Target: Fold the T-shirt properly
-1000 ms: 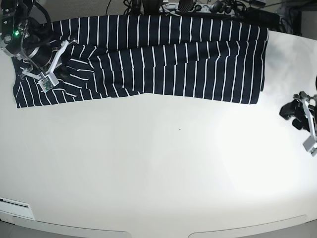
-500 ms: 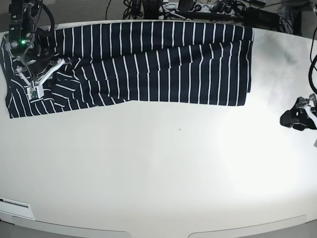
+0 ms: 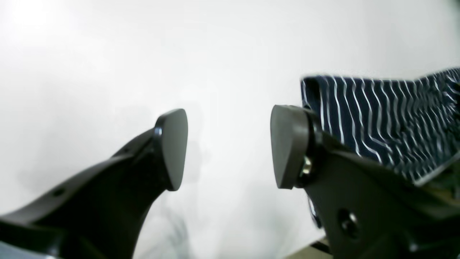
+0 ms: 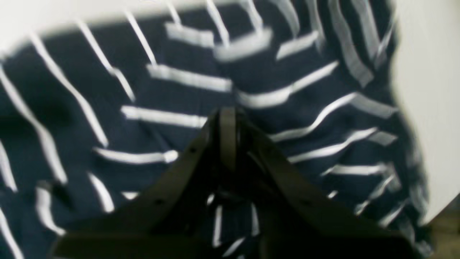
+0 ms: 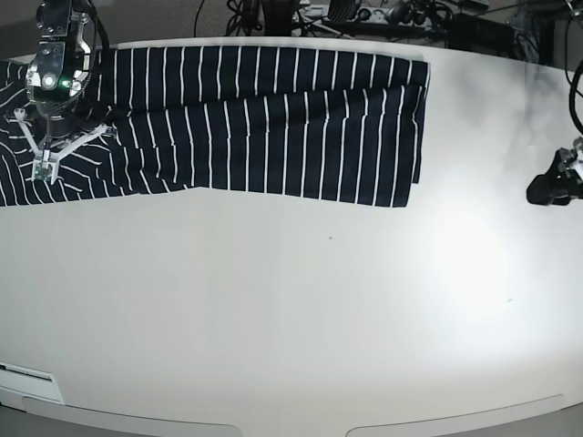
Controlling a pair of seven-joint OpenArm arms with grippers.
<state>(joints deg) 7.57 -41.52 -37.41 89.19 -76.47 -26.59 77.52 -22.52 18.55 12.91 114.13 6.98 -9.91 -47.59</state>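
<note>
The T-shirt (image 5: 264, 123) lies long and flat at the far side of the white worktop (image 5: 301, 319). The right gripper (image 4: 228, 136) is pinched tight on the T-shirt's cloth. The left gripper (image 3: 230, 147) is wide apart, holding nothing, well away from the T-shirt.

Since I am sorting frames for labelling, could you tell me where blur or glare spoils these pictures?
Right wrist view: the dark navy white-striped cloth T-shirt is smeared, stripes soft throughout. Left wrist view: the white table is washed out and the shirt's edge is blurred. Base view: sharp, but a bright glare patch whitens the table's right side.
</note>
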